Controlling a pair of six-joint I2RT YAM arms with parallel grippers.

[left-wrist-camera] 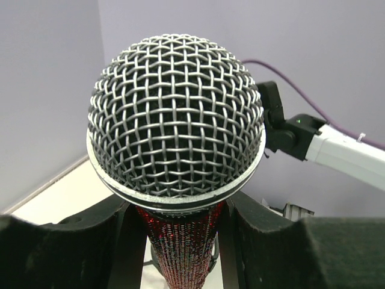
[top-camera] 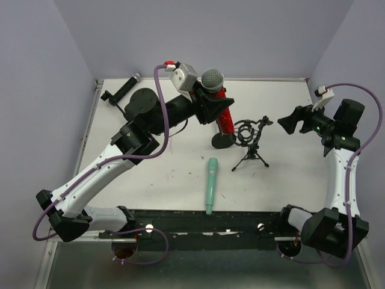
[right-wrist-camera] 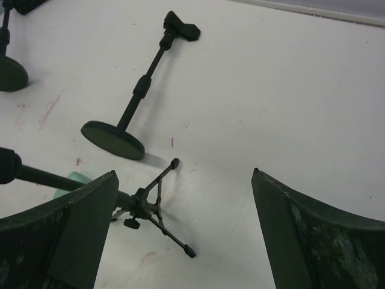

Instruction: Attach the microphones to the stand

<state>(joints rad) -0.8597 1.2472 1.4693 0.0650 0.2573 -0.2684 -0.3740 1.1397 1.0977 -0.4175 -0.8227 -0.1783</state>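
Observation:
My left gripper [top-camera: 210, 103] is shut on the red microphone [top-camera: 225, 118], just under its silver mesh head [left-wrist-camera: 175, 117], and holds it upright and tilted over a round-base stand [top-camera: 224, 141]. That stand's clip [right-wrist-camera: 180, 27] holds nothing. The mint-green microphone [top-camera: 211, 183] lies on the table near the front edge. The black microphone [top-camera: 123, 89] lies at the back left corner. My right gripper [top-camera: 290, 124] is open and empty, right of the tripod stand [top-camera: 249, 138], which also shows in the right wrist view [right-wrist-camera: 150, 201].
A second round stand base [top-camera: 143, 102] sits at the back left, partly under my left arm. The white table [top-camera: 283, 174] has raised edges, and purple walls close it in on three sides. My right arm [left-wrist-camera: 325, 141] shows behind the microphone head.

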